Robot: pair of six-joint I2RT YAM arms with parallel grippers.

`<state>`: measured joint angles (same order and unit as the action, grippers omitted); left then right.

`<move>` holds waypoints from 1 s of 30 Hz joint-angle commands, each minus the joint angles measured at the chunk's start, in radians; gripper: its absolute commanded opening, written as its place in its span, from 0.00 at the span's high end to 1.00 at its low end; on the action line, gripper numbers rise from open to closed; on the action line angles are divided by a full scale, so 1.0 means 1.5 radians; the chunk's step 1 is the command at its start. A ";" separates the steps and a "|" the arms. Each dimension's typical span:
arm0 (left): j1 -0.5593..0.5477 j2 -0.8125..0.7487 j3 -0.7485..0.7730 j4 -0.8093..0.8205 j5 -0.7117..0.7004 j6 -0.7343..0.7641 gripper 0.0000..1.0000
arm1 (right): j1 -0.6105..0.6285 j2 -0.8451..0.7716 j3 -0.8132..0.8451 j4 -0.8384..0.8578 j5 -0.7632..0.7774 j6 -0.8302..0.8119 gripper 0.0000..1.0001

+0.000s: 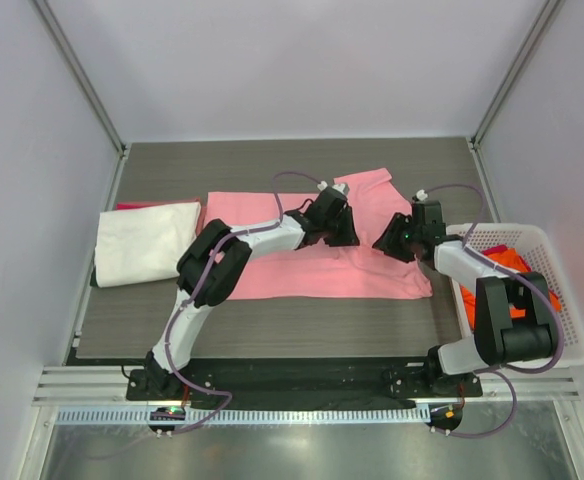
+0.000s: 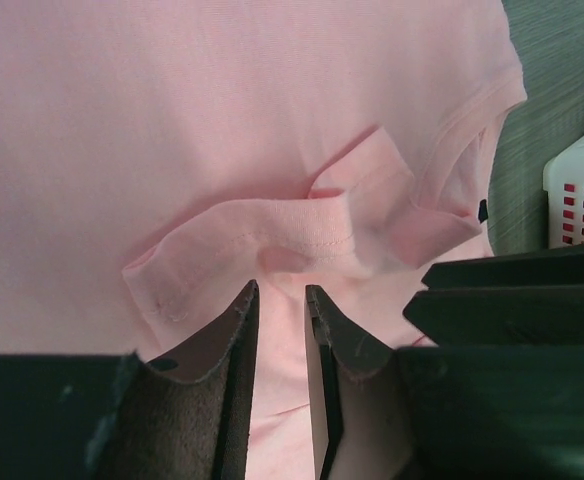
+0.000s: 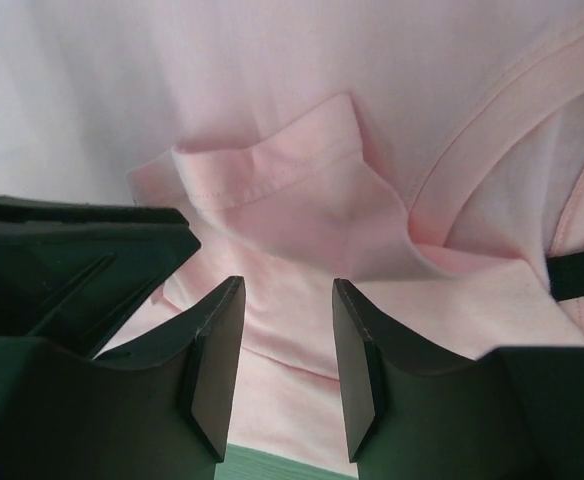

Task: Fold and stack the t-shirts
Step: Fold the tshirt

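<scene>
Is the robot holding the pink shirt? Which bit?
Nothing is held. The left end effector and right end effector sit open by a bunched fold of the pink t-shirt, no cloth between their fingers.

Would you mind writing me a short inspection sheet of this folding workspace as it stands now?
Surface: dark wood-grain table.
Job's things: pink t-shirt spread at centre, with a bunched fold near its collar; cream-white t-shirt folded at left, with a red cloth edge showing beneath it; orange t-shirt in the basket.
Clutter: white mesh basket at right; nothing else seen.
Grippers: left gripper and right gripper are both at the pink t-shirt's bunched fold, jaws parted, the left narrowly; no cloth seen pinched.
Cables: purple cables loop along both arms; no snag seen.
Surroundings: white walls, metal frame posts.
</scene>
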<state>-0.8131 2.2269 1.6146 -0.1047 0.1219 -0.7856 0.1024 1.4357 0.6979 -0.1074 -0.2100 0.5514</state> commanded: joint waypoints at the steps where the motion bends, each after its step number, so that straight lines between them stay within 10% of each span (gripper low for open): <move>1: 0.001 0.005 -0.004 0.036 0.009 -0.004 0.75 | -0.001 0.011 0.063 -0.007 0.064 -0.012 0.54; 11: 0.002 0.006 -0.058 0.087 0.014 -0.009 0.76 | -0.002 0.113 0.163 -0.069 0.198 -0.051 0.57; 30: 0.015 0.021 -0.121 0.157 0.034 -0.038 0.80 | 0.005 0.171 0.163 -0.033 0.114 -0.059 0.72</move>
<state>-0.7979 2.2303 1.4601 0.1493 0.1673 -0.8505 0.1040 1.7004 0.9360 -0.1871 -0.0086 0.4744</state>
